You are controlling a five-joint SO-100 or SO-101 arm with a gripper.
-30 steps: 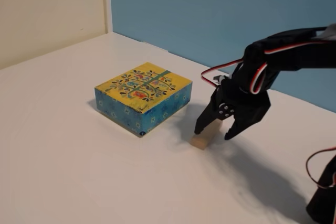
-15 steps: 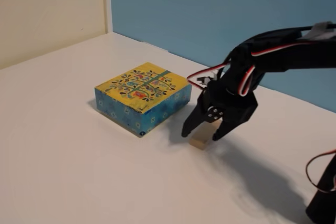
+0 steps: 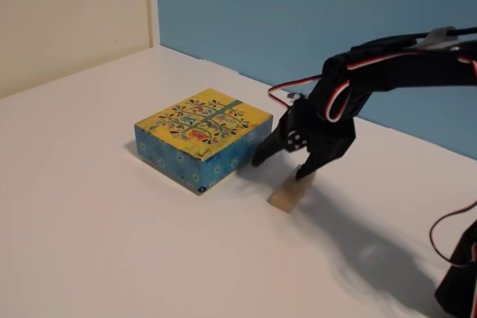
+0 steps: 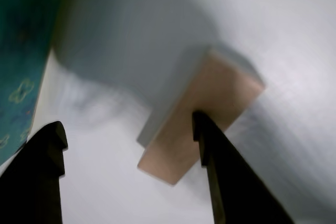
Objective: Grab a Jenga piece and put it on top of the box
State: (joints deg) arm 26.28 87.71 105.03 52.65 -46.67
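The Jenga piece (image 3: 290, 194) lay flat on the white desk (image 3: 89, 229), just beside the near right corner of the box (image 3: 203, 137) in the fixed view, a narrow strip of bare surface between them. It pointed away from the camera at a slant, its near end toward the viewer. In the wrist view the Jenga piece (image 4: 202, 114) showed as a pale tan slab running diagonally, blurred by motion, with its shadow thrown to the upper left.

The claw (image 3: 282, 163) hung over the piece with its two dark fingers spread apart and nothing held between them. In the fixed view the right finger (image 3: 305, 170) came down right at the far end of the block, while the left finger (image 3: 261, 157) hovered in the gap between block and box. In the wrist view the claw (image 4: 128, 129) showed the same spread: one finger (image 4: 220, 166) overlapped the block's top face, and the other finger (image 4: 39, 177) stood well to the left, near the blue side of the box (image 4: 21, 51). Whether the right finger actually touched the wood could not be told.

The box sat flat on the desk, yellow patterned top upward. The black arm (image 3: 402, 68) reached in from the right, red and white wires (image 3: 339, 98) looped along it, before a blue wall (image 3: 298, 13).
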